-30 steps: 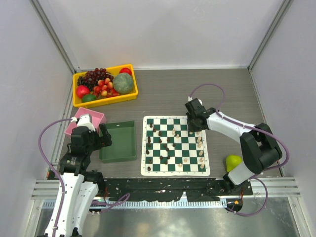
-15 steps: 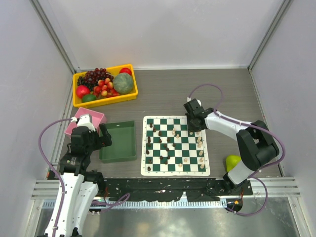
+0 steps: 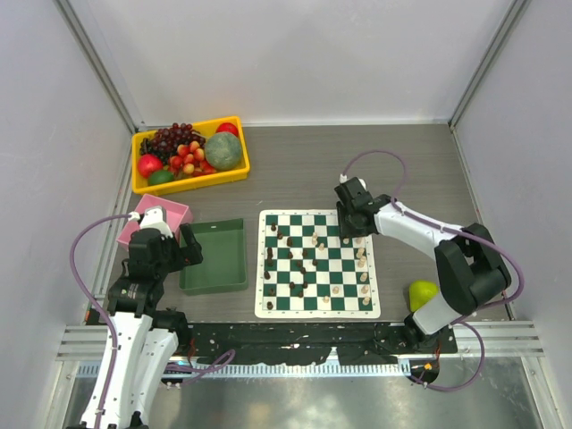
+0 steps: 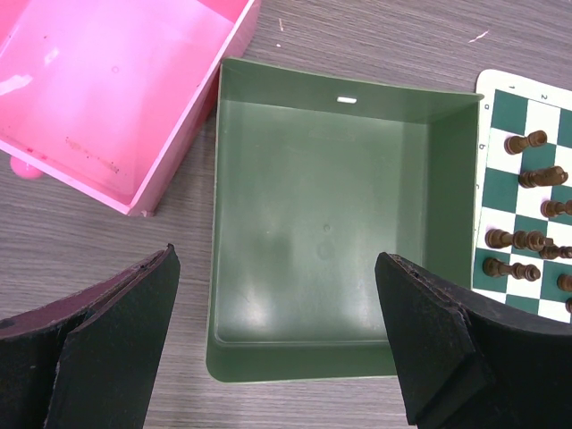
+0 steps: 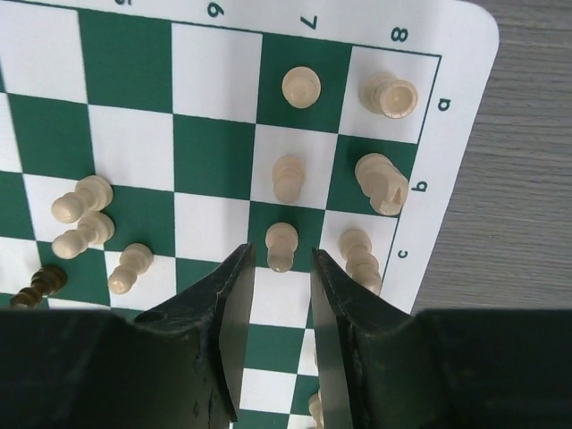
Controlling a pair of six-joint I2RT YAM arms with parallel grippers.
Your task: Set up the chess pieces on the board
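Grey, wood-grained counter (image 3: 304, 170) boxed in by plain pale walls (image 3: 295, 63), with a metal rail (image 3: 523, 338) along the near edge. Lying flat at centre: board (image 3: 308, 309), dark pieces (image 3: 270, 255) scattered over its left and middle, cream pieces (image 3: 361, 259) mostly along its right side. Over the board's far right corner, right claw (image 5: 281, 253) slightly spread, a cream pawn (image 5: 281, 237) upright between the tips with slim gaps either side. Above a green tray (image 3: 214, 259) just left of the board, left claw (image 4: 275, 264) spread wide. Pink box (image 3: 174, 207) just left of the tray; yellow bin (image 3: 192, 182) of fruit at far left; green fruit (image 3: 422, 291) at near right.
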